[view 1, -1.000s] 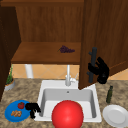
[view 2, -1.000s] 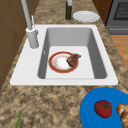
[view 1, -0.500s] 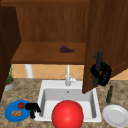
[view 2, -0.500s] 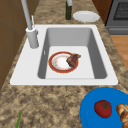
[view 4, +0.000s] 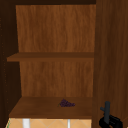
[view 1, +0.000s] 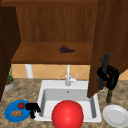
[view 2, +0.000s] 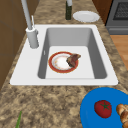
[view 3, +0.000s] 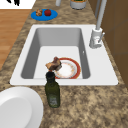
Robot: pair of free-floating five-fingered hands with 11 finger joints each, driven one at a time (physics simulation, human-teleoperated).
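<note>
The right hand (view 1: 110,76) has its fingers curled round the dark vertical handle (view 1: 106,63) on the open cabinet door (view 1: 110,37) — gripping it above the olive-oil bottle (view 3: 52,92). The left hand (view 1: 32,108) hangs with fingers curled, holding nothing, just beside the blue plate (view 1: 10,115) — a bunch of grapes (view 1: 66,49) lies on the cabinet shelf (view 1: 40,53).

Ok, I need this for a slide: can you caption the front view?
Right hand curled round the open wooden cabinet door's black bar handle; left hand rests by the round blue plate.
</note>
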